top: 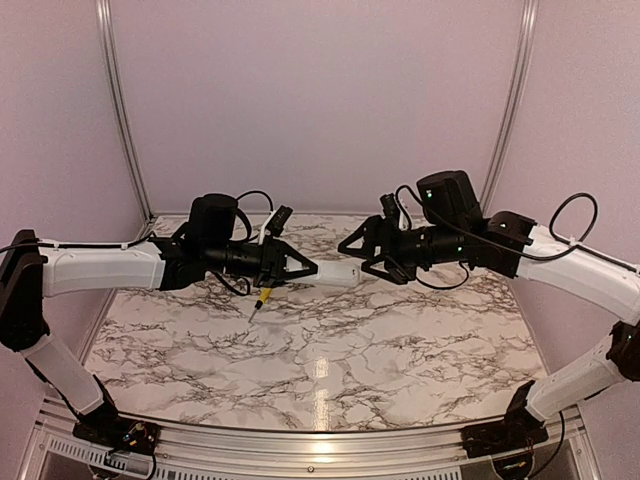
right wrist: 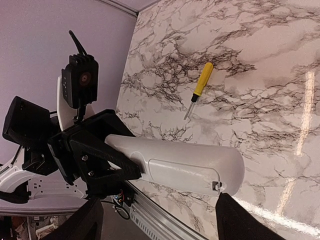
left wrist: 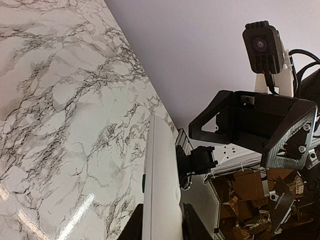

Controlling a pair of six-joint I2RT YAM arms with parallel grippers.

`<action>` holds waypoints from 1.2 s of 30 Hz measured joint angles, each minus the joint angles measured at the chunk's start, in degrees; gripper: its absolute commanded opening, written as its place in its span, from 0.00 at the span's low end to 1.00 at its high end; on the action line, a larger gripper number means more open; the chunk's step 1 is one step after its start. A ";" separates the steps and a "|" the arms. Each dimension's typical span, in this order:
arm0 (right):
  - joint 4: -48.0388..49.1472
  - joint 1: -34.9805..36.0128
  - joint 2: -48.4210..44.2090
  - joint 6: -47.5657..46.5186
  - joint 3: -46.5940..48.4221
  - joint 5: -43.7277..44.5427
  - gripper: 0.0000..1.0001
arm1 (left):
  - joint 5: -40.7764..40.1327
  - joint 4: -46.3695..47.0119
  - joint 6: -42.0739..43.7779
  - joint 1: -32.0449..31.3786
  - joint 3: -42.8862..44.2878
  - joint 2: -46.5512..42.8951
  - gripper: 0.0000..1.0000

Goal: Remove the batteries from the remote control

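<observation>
Mid-frame in the top view, the left gripper [top: 312, 271] pinches the remote [top: 338, 275]. The right gripper [top: 357, 258] is spread at its other end. The screwdriver [top: 260, 300] lies lower left.

No legible text, label, brand, number or sign in any view. Remote control [right wrist: 185, 165]: casing plain white; the small dark notch at its end carries nothing readable. A tiny green mark on its edge in the left wrist view is too small to make out. Screwdriver [right wrist: 203, 79]: handle plain yellow, no print discernible.
</observation>
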 measured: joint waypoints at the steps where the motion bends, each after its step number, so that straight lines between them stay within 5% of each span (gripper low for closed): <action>1: -0.02 0.02 0.13 -0.11 0.02 -0.02 0.76 | 0.00 0.00 0.00 0.00 0.00 0.00 0.00; 36: 0.04 0.02 2.40 -2.05 1.14 0.11 0.76 | 1.86 0.37 -0.96 0.04 0.92 0.83 0.00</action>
